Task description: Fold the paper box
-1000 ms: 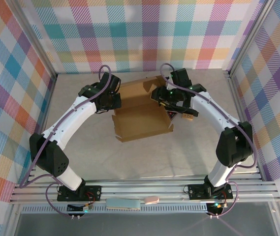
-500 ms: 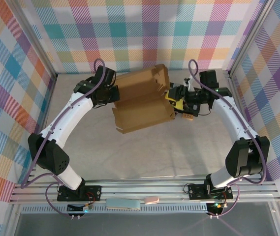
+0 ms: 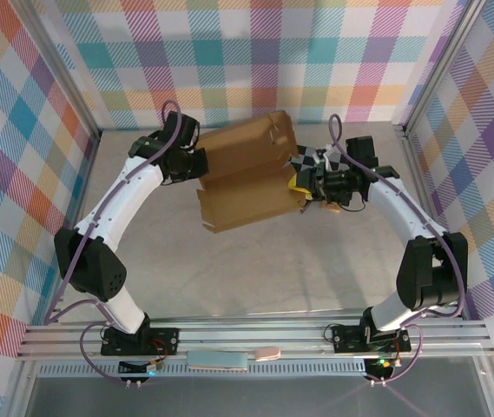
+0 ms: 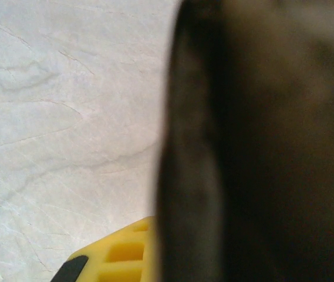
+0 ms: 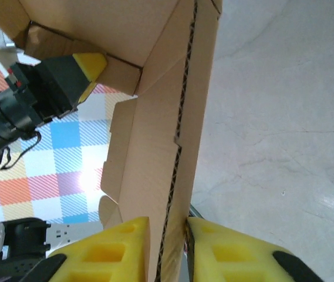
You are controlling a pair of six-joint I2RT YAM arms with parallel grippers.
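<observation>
Paper box [image 3: 242, 187] — partly folded — sits between left arm [image 3: 132, 189] and right arm [image 3: 405, 207].

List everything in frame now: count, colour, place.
paper box: 1, brown cardboard, partly folded, held up between the two arms above mid-table
table: 1, pale grey, under the box
walls: 3, multicolour plaid, left, back and right
frame rail: 1, silver, near edge
flat piece: 1, pale blue, just in front of the rail; cannot tell what it is
left arm: 1, white and black, purple cable
right arm: 1, white and black, purple cable
left end effector: 1, yellow and black, shut on the box's left side
right end effector: 1, yellow fingers, shut on a cardboard wall at the box's right side
</observation>
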